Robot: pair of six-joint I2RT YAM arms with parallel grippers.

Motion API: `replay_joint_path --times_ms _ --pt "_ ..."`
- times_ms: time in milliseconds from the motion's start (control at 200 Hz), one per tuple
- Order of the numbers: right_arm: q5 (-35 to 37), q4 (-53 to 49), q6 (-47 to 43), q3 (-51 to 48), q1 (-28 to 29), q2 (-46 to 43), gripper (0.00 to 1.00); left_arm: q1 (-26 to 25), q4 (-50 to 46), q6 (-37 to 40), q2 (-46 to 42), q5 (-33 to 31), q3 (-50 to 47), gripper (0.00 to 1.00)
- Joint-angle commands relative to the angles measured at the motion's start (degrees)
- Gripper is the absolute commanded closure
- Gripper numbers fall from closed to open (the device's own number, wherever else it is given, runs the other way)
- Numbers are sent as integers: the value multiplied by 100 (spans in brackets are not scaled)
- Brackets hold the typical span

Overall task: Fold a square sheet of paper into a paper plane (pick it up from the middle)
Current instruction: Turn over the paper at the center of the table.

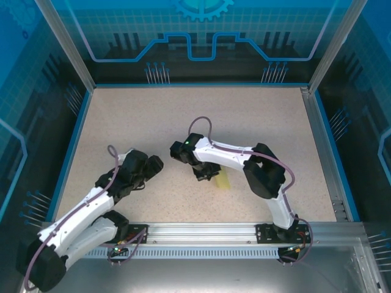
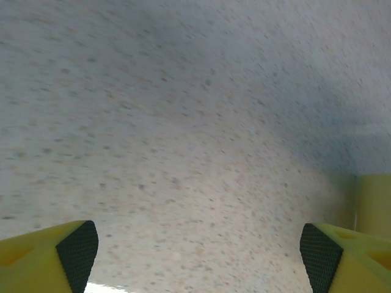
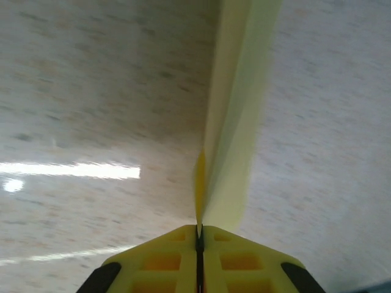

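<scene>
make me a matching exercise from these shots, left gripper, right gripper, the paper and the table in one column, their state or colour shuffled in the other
Column 1
1. left gripper
2. right gripper
3. folded paper
4. table

Column 2
a. speckled beige
b. closed, pinching the paper's end
c. pale yellow
d. wide apart, holding nothing

Pairs: 1-d, 2-b, 3-c, 4-a

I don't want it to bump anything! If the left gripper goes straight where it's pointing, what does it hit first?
Most likely the bare table: the open left gripper faces speckled tabletop, nothing in between. How far off is hard to tell.
</scene>
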Motion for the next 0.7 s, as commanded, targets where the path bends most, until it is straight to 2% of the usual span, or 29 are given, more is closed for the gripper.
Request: replay_joint_path --times_ms 0,70,155,190,305,400,540,690 --pt "-931 610 -268 408 82 276 85 112 -465 39 -437 -425 -206 7" --pt "-1210 1007 -374 381 85 187 80 117 -457 130 -618 -320 -228 6" --pt "-1668 1605 -493 125 29 -145 65 117 -412 264 -671 -118 -217 5" --pt "-1864 1905 -518 -40 -19 -314 62 120 -395 332 -650 -6 -185 5" --pt "-2387 2731 -602 -683 -261 -932 57 117 -222 533 -491 537 -120 4" --pt "-2316 3097 -675 -1259 -474 -1455 57 117 226 768 -262 1295 -132 6" --pt "-2628 4006 -628 -2596 -1058 -2285 56 102 1140 869 326 2536 -146 19" --pt "-3395 5108 -636 -3996 -1910 -2960 54 -22 1844 852 1305 3124 140 33"
